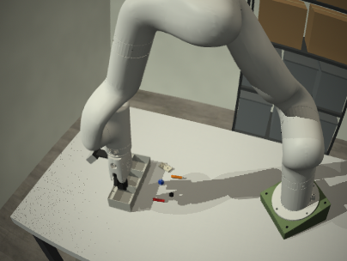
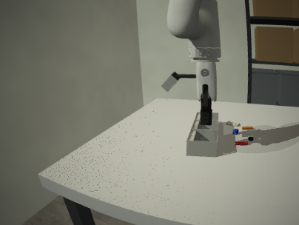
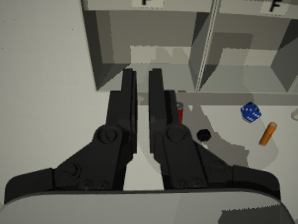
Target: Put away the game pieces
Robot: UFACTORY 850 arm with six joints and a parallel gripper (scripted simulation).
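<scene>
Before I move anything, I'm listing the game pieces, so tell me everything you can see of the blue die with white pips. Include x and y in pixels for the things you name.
The blue die with white pips (image 1: 161, 182) (image 2: 235, 131) (image 3: 251, 112) is a small cube, plastic by its look, with pips showing on more than one face. It appears to rest on a face on the white table (image 1: 223, 232) (image 2: 148, 174) (image 3: 40, 100), beside the grey divided bin (image 1: 121, 203) (image 2: 201, 149), apart from it. Only the table touches it.
</scene>
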